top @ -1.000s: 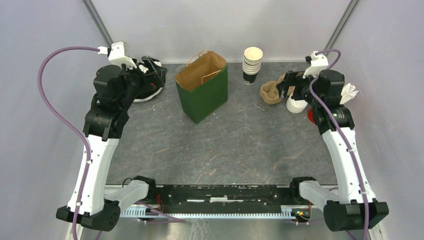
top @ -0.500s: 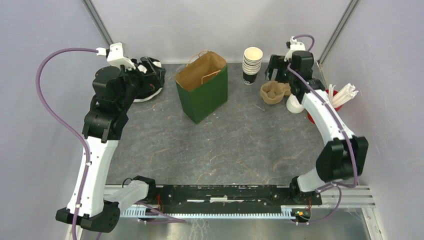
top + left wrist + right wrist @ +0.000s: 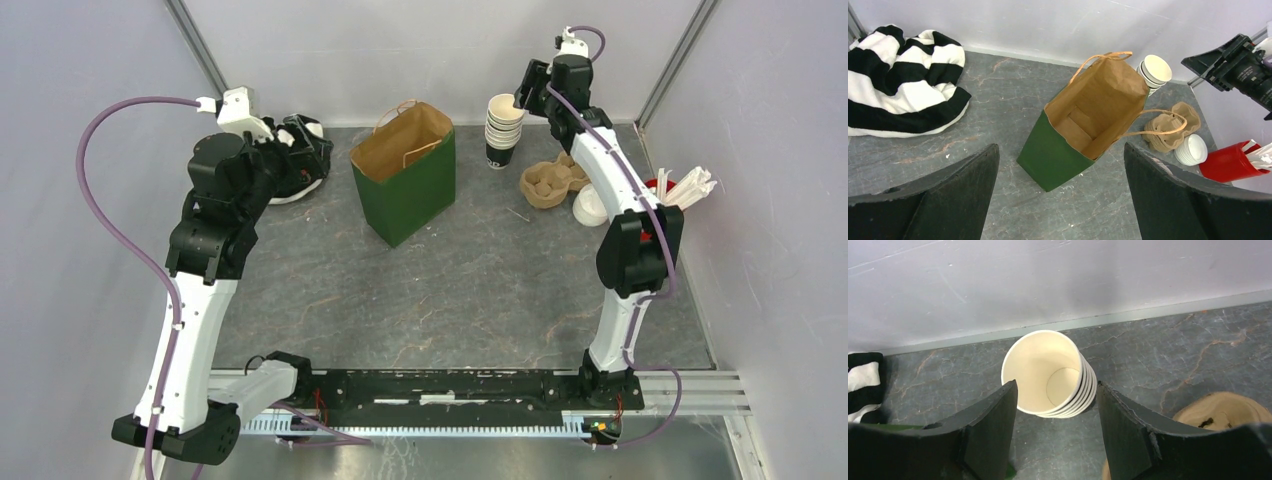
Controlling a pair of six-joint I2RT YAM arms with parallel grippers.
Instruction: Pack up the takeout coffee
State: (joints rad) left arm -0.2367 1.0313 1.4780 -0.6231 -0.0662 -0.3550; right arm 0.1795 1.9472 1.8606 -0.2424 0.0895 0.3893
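Note:
The takeout coffee cups stand nested in one stack at the back of the table, white outside except for the black bottom one and cream inside, with no lids on them. My right gripper hangs above and in front of the stack. In the right wrist view it is open, one finger on each side of the top cup, and I see no contact. White lids lie in a pile by the cardboard cup carrier. The green paper bag stands open. My left gripper is wide open and holds nothing.
A black-and-white striped cloth lies at the back left under my left gripper. A red cup of white stirrers stands against the right wall. The enclosure's walls close in the back and both sides.
My right arm has swung from the lids and carrier to the back left, toward the cup stack, and its jaws have narrowed. The left arm has not moved.

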